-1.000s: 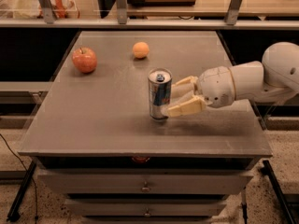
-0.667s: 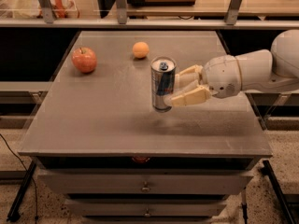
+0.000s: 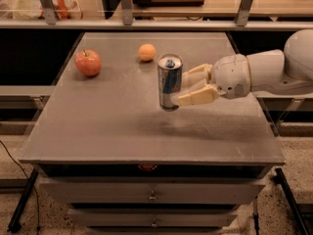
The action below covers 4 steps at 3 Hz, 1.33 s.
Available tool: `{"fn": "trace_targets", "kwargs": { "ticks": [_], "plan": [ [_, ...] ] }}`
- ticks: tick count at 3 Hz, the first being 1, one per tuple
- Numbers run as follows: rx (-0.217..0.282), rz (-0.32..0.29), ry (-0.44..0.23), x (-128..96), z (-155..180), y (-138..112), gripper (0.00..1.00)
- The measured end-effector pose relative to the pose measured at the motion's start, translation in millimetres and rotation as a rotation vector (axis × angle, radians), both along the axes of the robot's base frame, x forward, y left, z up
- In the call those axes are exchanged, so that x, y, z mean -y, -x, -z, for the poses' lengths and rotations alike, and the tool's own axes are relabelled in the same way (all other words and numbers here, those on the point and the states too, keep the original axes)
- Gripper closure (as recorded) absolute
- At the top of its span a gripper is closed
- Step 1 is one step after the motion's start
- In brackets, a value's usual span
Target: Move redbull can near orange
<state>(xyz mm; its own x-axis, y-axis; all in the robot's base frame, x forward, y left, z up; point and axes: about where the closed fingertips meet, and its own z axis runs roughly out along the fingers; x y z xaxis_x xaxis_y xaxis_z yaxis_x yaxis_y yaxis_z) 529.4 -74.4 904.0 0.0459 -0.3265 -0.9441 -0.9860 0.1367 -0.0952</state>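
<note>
Two fruits sit on the surface point(image 3: 98, 126): the orange point(image 3: 146, 52) near the back and a red apple point(image 3: 88, 62) a bit off to one side of it. We've got the redbull can point(image 3: 169, 82) upright in the gripper point(image 3: 188, 88), jaws clamped on its side, hanging clear of the surface near the orange. We'd carry it slightly closer, keep it vertical, lower until the base sits flat, then release. Leave a gap so the orange doesn't get nudged and roll.

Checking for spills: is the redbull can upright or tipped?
Upright: the redbull can stands vertical, top facing up, held by the claw just above the table.
</note>
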Motion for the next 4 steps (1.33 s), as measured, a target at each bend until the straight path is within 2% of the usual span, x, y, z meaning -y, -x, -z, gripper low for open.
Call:
{"fn": "trace_targets", "kwargs": {
  "ticks": [1,2,3,4],
  "plan": [
    [0.044,0.099,0.013,8.1,-7.4,-39.5,1.0],
    [0.063,0.185,0.026,19.3,-10.9,-78.6,1.0],
    [0.055,0.243,0.017,30.9,-6.6,-117.9,1.0],
    [0.04,0.273,-0.001,35.4,-2.2,-154.7,1.0]
  ]
}}
